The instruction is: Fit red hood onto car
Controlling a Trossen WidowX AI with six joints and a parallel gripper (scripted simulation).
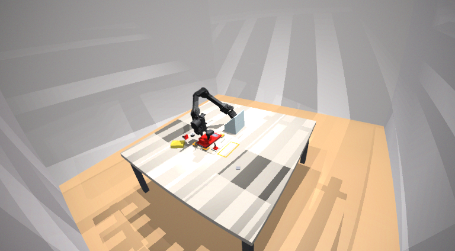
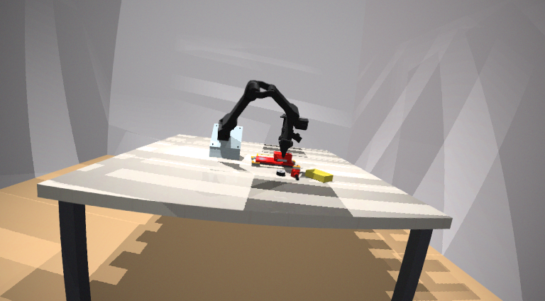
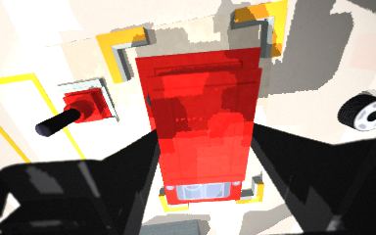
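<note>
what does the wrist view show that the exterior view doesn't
Only the wrist view: the orange corner brackets of the jig round the car, a pale windscreen panel at its near end, and a black-handled red part in its own holder.

Only the exterior view: the whole black arm, its pale blue base block, the yellow block and the table edge.

Both: the tool shut on the red shell hood over the chassis, and a black-and-white wheel.
</note>
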